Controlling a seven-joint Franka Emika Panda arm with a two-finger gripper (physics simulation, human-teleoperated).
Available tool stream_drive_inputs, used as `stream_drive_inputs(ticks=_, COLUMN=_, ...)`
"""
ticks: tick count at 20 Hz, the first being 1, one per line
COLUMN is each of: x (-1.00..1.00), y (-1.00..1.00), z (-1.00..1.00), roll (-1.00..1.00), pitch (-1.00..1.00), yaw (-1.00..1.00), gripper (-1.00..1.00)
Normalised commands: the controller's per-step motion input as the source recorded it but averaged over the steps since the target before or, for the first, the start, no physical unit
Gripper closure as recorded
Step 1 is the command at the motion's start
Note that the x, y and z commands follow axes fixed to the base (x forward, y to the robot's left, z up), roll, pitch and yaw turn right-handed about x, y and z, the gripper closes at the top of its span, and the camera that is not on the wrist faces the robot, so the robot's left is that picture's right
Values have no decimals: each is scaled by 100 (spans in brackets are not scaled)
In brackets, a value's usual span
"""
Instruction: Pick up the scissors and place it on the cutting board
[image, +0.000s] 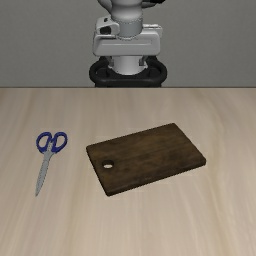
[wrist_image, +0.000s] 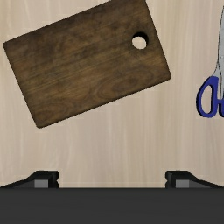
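A pair of scissors (image: 46, 160) with blue handles and grey blades lies flat on the wooden table, toward the exterior view's left. A dark wooden cutting board (image: 147, 158) with a hole near one corner lies at the table's middle, a short gap away from the scissors. In the wrist view the board (wrist_image: 87, 61) and the scissors (wrist_image: 215, 75) both lie well below my gripper (wrist_image: 112, 179). Its fingers stand wide apart with nothing between them. The arm's white hand (image: 127, 42) hangs high over the table's far edge.
The light wooden table (image: 200, 215) carries nothing else. The robot's dark base (image: 127, 72) stands behind the table's far edge, before a grey wall.
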Motion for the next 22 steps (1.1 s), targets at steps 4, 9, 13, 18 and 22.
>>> stream_drive_inputs(ticks=4, x=0, y=-100, z=0, roll=0, pitch=0, yaw=0, gripper=-100)
stream_drive_inputs(ticks=9, x=0, y=-100, z=0, roll=0, pitch=0, yaw=0, gripper=-100)
stream_drive_inputs(ticks=13, x=0, y=-100, z=0, roll=0, pitch=0, yaw=0, gripper=-100)
stream_drive_inputs(ticks=18, x=0, y=-100, z=0, roll=0, pitch=0, yaw=0, gripper=-100)
stream_drive_inputs(ticks=22, x=75, y=-25, z=0, roll=0, pitch=0, yaw=0, gripper=-100)
